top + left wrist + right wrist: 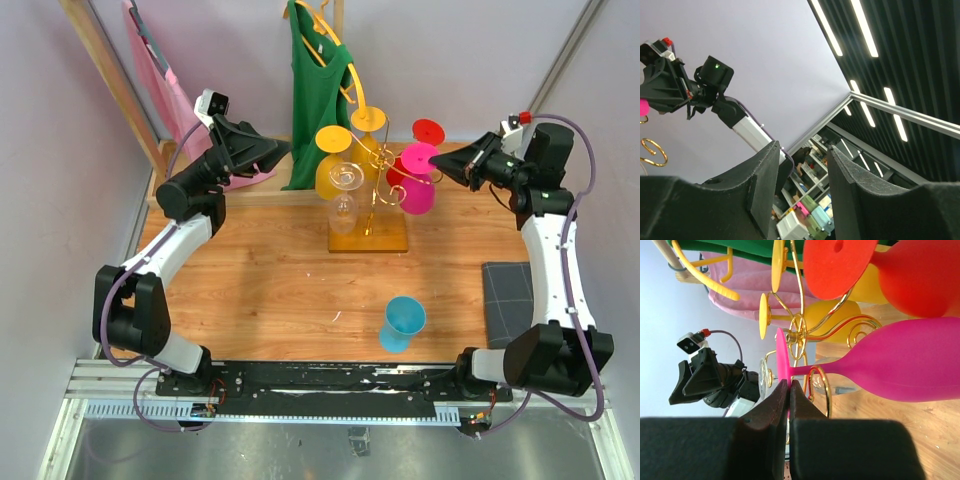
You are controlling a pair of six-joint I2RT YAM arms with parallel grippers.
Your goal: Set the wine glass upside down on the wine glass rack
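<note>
The pink wine glass (418,188) hangs bowl down at the right side of the gold wine glass rack (368,238). My right gripper (443,166) is shut on the rim of its flat foot. In the right wrist view the fingers (789,385) pinch the thin pink foot, and the stem runs past a gold curled arm (821,385) to the bowl (910,365). My left gripper (282,150) is raised at the back left, away from the rack. It is open and empty and points up at the ceiling (804,165).
Two yellow glasses (334,140), a red glass (428,130) and a clear glass (344,190) hang on the rack. A blue cup (403,322) stands at the front centre. A grey mat (508,300) lies at the right. A green shirt (315,100) and pink cloth (160,85) hang on the wooden frame behind.
</note>
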